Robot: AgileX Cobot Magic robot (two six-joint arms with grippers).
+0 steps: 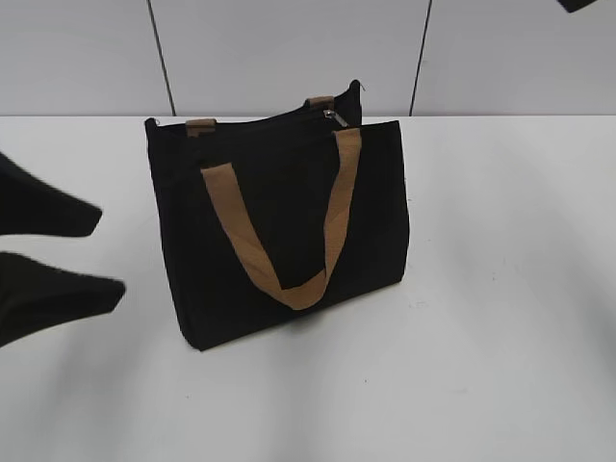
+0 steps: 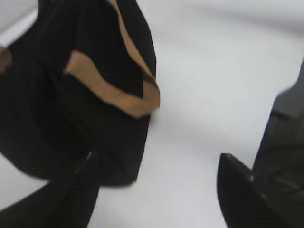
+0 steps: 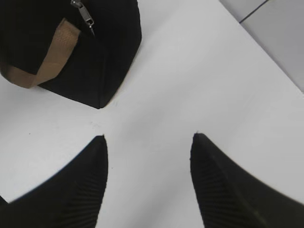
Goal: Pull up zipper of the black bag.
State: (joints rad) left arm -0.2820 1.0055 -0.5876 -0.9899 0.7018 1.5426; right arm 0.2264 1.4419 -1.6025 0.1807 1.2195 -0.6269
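Observation:
The black bag [image 1: 279,226] stands upright on the white table, with tan handles. Its small silver zipper [image 1: 329,115] sits at the top right end of the zip track. In the right wrist view the zipper [image 3: 84,14] hangs at the bag's [image 3: 99,52] top corner. My left gripper [image 1: 108,252] is open and empty, just left of the bag. In the left wrist view its jaws [image 2: 156,166] are spread wide, the finger tips just short of the bag's [image 2: 71,95] left side. My right gripper [image 3: 148,140] is open and empty above bare table, to the right of the bag.
The white table [image 1: 500,318] reaches back to a grey panelled wall [image 1: 289,48]. A dark part of the right arm [image 1: 582,5] shows at the top right corner of the exterior view.

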